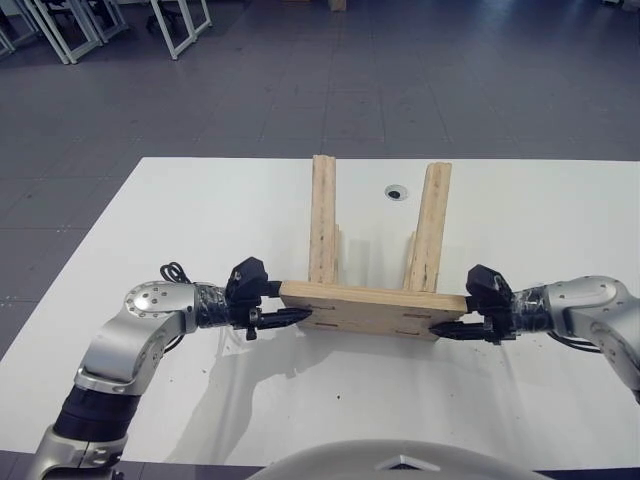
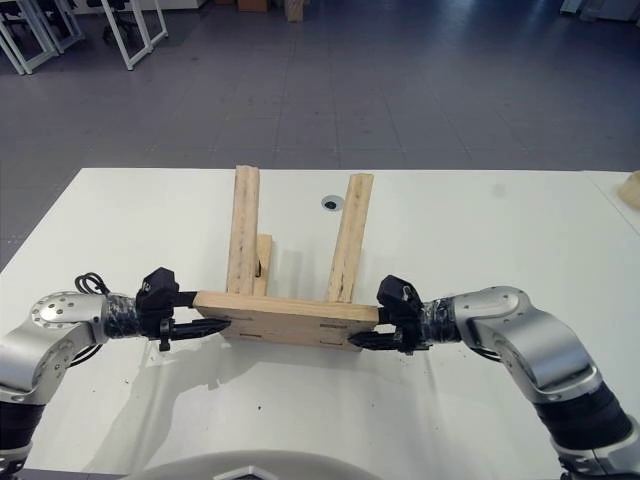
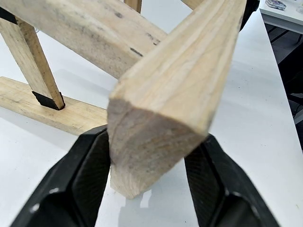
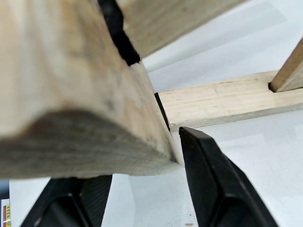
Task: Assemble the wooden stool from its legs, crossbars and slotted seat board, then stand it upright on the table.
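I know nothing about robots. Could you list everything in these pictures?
Table: one, white, under everything.
Seat board: one, pale wood, nearest the robot.
Legs: two plainly seen, pale wood, pointing away across the table; others partly hidden.
Hole: one, dark, in the table, seen between the two legs.
Wooden piece: one, pale, table's right edge.
Frames: several, white, on the grey floor behind.
Left end effector: one, black, shut on the seat board's left end.
Right end effector: one, black, shut on its right end.

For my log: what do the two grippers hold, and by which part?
Both hold the slotted seat board: the left gripper grips its left end, the right gripper its right end.
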`<state>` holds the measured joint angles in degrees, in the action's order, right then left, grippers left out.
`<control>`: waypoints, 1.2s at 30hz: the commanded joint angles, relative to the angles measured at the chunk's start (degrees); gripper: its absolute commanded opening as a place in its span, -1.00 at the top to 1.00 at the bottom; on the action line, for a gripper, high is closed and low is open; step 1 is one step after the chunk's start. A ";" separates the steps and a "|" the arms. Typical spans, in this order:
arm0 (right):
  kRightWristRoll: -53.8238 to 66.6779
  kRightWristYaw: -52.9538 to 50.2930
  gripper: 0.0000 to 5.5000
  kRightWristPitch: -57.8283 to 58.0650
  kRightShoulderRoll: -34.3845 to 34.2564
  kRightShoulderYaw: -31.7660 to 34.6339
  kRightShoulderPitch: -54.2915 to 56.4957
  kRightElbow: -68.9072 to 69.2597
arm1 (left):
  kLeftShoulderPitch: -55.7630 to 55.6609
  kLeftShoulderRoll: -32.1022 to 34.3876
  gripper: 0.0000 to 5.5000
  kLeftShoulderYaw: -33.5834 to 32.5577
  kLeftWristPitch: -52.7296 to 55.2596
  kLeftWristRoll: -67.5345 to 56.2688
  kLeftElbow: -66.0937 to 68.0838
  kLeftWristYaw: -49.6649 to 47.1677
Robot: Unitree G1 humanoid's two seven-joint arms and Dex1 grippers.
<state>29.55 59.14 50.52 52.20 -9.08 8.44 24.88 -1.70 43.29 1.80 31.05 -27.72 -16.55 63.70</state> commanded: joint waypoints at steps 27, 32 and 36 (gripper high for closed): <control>83.43 13.40 0.36 41.98 10.86 -51.75 68.03 -55.68 | -47.49 6.20 -0.02 7.21 61.43 -48.88 40.34 -0.44; 83.03 5.87 0.09 41.98 2.85 -53.13 64.30 -70.01 | -53.26 1.54 -0.32 5.97 61.43 -43.81 53.42 -2.66; 81.46 0.71 -0.20 41.98 2.80 -49.42 59.92 -72.34 | -54.19 2.04 -0.57 6.40 61.43 -43.65 55.08 -1.84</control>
<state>111.15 61.94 92.46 54.76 -60.25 69.96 -47.27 -54.11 44.65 8.25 92.11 -72.15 38.04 61.83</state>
